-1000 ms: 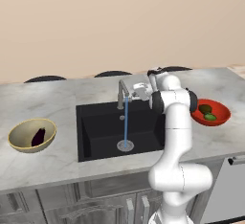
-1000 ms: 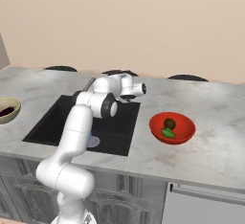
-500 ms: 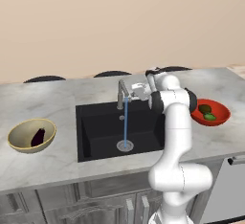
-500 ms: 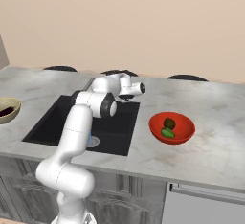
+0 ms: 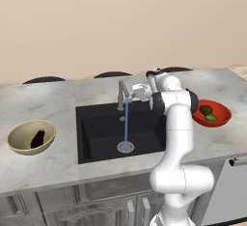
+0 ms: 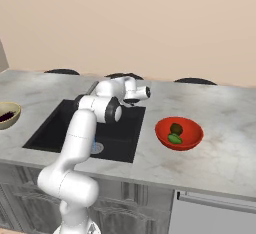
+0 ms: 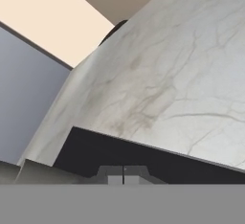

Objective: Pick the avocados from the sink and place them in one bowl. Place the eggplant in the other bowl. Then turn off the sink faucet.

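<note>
2 avocados [image 5: 208,113] in red bowl [image 5: 223,121]; 1 eggplant [image 5: 38,137] — tan bowl [image 5: 19,144].

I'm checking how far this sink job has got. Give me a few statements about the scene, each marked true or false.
1. Both avocados lie in the red bowl. True.
2. The eggplant lies in the sink. False: it lies in the tan bowl.
3. Water runs from the faucet. True: a blue stream falls to the drain.
4. The gripper hangs over the red bowl. False: it is at the faucet, jaws shut.
</note>
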